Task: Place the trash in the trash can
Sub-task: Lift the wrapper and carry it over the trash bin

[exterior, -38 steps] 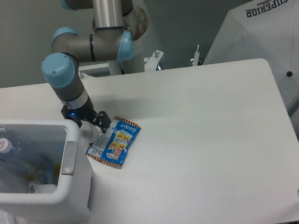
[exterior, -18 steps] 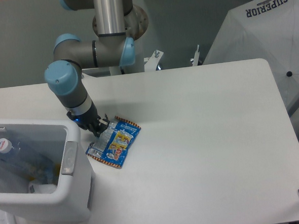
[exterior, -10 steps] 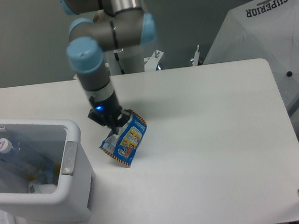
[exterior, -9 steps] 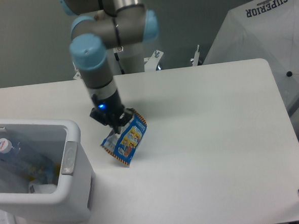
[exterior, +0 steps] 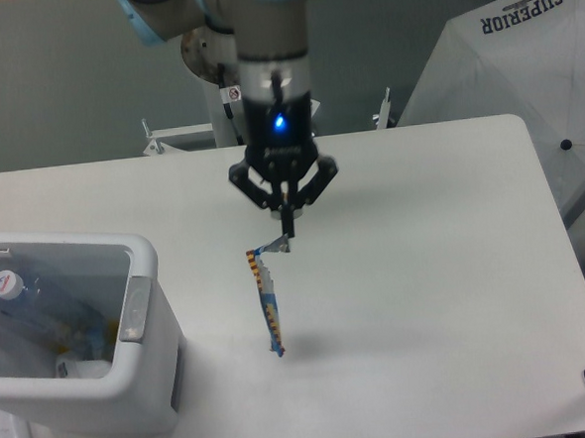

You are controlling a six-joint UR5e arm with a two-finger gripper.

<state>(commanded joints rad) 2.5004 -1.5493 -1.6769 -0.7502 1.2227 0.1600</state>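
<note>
Above the middle of the white surface [exterior: 422, 221], the gripper [exterior: 286, 226] points down at a slant with its fingers [exterior: 287, 222] pinched together on the top silvery edge of the snack wrapper [exterior: 267, 302]. Half a second ago the wrapper hung tilted beside the trash can with its printed face showing; now it has been lifted higher and carried to the right, well apart from the can, and it dangles edge-on as a thin blue-and-orange strip clear of the surface, with a shadow beneath its lower end. The arm's wrist has also turned, so its blue light now faces the camera.

One trash can [exterior: 139, 308] stands at the left edge, a white bin with a grey handle strip. Inside it lies one clear plastic bottle [exterior: 24, 300] with a white cap, unmoved since the earlier frames. One wrapper and one bottle are in sight. A folded white umbrella [exterior: 521, 56] lettered SUPERIOR leans at the upper right.
</note>
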